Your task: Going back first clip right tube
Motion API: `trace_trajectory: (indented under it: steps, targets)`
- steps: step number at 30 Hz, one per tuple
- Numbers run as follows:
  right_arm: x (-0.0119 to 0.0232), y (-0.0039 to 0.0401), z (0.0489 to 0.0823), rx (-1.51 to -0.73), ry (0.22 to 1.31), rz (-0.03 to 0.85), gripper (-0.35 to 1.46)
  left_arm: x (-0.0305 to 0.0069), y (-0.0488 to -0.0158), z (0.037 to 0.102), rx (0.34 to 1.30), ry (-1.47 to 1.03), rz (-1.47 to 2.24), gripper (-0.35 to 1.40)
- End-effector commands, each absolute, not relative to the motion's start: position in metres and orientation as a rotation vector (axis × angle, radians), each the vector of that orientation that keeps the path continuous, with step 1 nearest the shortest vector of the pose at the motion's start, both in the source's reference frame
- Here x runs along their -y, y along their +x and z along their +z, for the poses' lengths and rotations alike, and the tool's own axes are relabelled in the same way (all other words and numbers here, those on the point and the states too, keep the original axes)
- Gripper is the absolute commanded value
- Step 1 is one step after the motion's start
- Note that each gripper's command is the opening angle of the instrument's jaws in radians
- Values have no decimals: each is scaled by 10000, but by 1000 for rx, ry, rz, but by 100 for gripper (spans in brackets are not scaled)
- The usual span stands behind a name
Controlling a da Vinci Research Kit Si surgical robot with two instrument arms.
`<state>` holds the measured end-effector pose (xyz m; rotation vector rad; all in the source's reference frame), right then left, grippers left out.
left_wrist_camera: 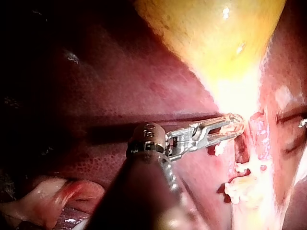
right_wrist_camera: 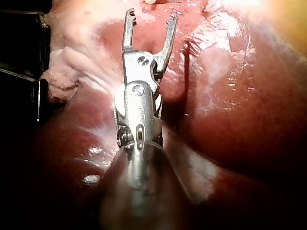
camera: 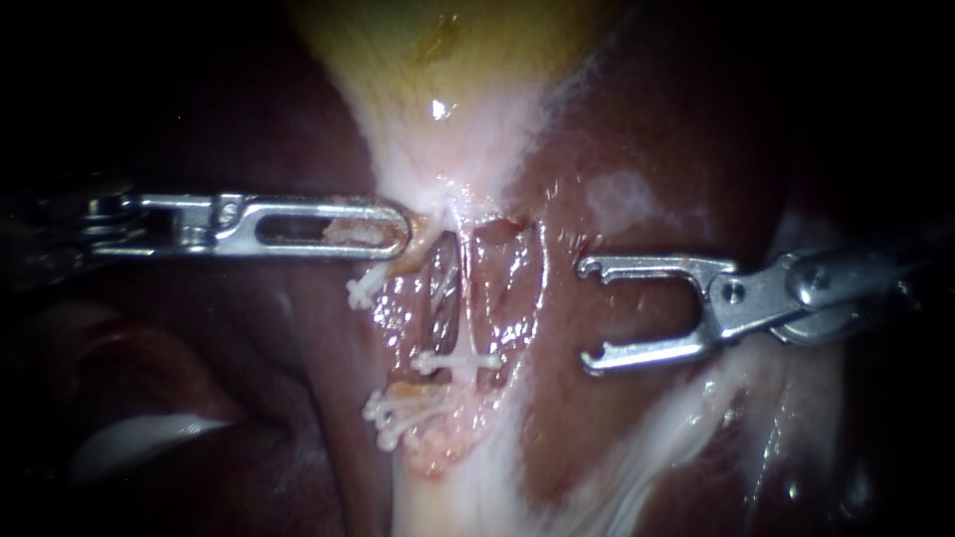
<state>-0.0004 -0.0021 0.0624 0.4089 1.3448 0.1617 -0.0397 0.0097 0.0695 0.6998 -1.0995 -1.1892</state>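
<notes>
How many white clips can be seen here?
3 at least: upper clip below the left instrument, middle clip across a tube, lowest bunch beneath it, maybe two together.

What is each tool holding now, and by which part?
The left tool grips the gallbladder at its narrow lower end. The right tool is open and holds nothing.

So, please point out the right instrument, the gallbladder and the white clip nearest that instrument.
right instrument [camera: 589, 313]: endoscope view, midway between its two tips.
gallbladder [camera: 418, 60]: endoscope view, on its yellow body.
white clip [camera: 458, 362]: endoscope view, on its middle bar.
</notes>
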Motion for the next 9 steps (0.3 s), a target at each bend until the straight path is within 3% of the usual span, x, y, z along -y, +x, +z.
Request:
trace_trajectory:
  steps: [1,9]
  targets:
    - [21,-3,624,-1344,409,161,50,-97,-397,695,1100,701,-1188,-35]
    - [22,-3,623,-1344,410,161,50,-97,-396,694,1100,702,-1188,-35]
